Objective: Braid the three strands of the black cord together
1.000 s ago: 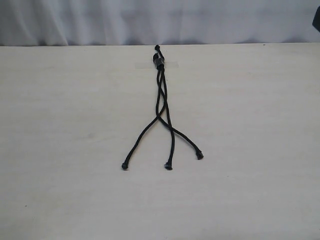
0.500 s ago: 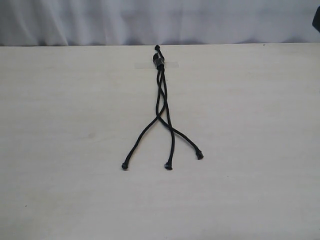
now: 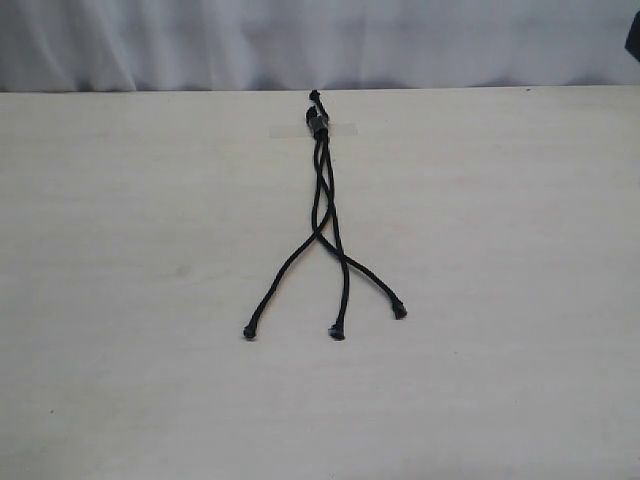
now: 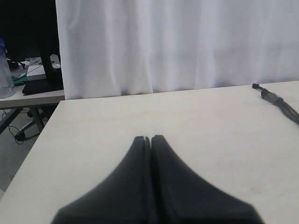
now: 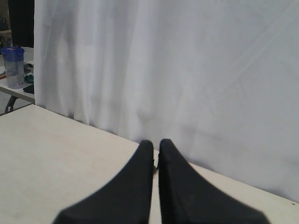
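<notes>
Pale table [image 3: 120,300], white curtain [image 3: 200,40] at 12 o'clock; black cord [image 3: 318,124] centre, three strands [image 3: 283,280] fanning toward 6. Left gripper [image 4: 150,140], right gripper [image 5: 156,143] both pressed together, empty

The cord [image 3: 321,170] lies on the surface [image 3: 120,300], about midway across. Its knotted top [image 3: 317,98] sits at the far edge, just before the curtain [image 3: 200,40] hanging behind, with a strip of tape [image 3: 345,129] across it. The three strands [image 3: 325,215] run toward the near side, cross partway down, then fan apart: left tip [image 3: 249,332], middle tip [image 3: 337,332], and right tip [image 3: 400,312], which lies slightly farther back.
</notes>
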